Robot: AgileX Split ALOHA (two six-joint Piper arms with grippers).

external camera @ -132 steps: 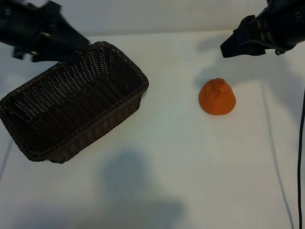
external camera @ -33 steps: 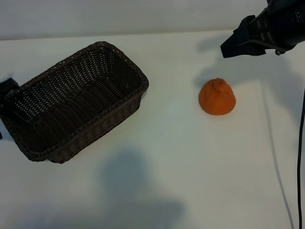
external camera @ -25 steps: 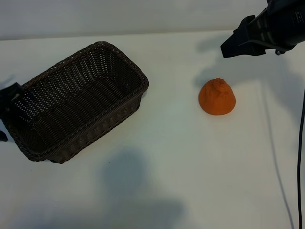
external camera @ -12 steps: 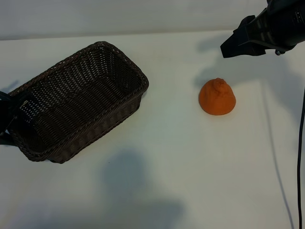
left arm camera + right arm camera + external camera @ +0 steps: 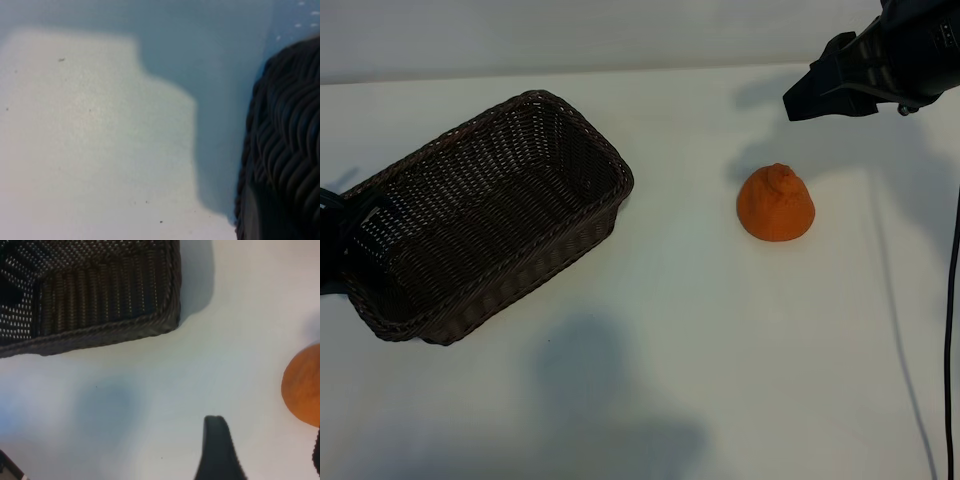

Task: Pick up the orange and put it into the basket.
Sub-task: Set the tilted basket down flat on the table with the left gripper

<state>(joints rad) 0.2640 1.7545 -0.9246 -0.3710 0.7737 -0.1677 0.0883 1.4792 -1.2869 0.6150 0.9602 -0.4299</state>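
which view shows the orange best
The exterior view: the whole orange sits in plain sight on the table. The right wrist view catches only one edge of it. The left wrist view shows none of it.

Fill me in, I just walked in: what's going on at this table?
The left pincer sits at the far-left end of the basket, one finger inside the rim, seemingly gripping it. The orange sits untouched on the table, well clear of the basket. The right pincer hovers open behind the orange.

Knobbly matte orange (image 5: pixel 776 203), upright on table, right of centre. Dark brown wicker basket (image 5: pixel 582 158), rectangular, angled, empty, well apart at left.
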